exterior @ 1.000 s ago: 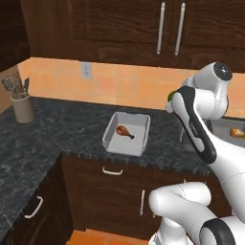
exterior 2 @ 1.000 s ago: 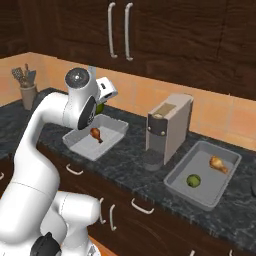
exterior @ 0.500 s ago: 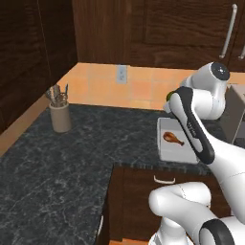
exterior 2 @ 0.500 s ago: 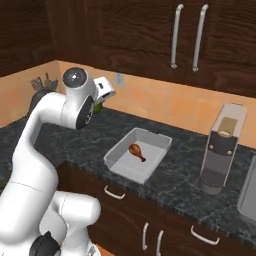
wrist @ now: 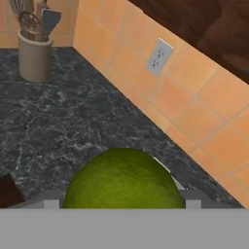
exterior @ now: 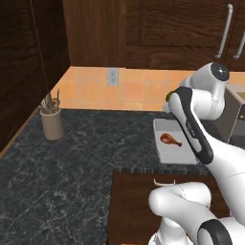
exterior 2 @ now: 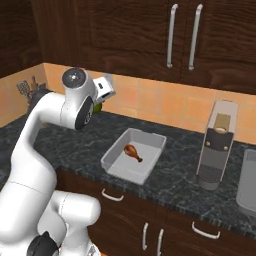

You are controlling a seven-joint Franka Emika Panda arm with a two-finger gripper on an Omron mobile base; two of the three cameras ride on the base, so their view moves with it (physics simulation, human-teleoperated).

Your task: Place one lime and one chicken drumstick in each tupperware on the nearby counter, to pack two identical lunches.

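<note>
The hand point(exterior 2: 100, 102) holds a lime point(wrist: 122, 179) raised above the dark desk point(exterior: 72, 162), left of the tupperware point(exterior 2: 150, 142). A chicken drumstick point(exterior 2: 132, 151) lies inside that tupperware.

The whole scene is shifted across both base views, so the base, and with it the cameras, is moved rather than the objects. In the left base view the utensil crock point(exterior: 51, 122) is now seen at middle left, the tupperware point(exterior: 174, 148) with the chicken drumstick point(exterior: 170, 139) at centre right. In the right base view the coffee machine point(exterior 2: 216, 145) is carried to the right, and the second tupperware point(exterior 2: 248, 183) is cut by the right edge.
</note>
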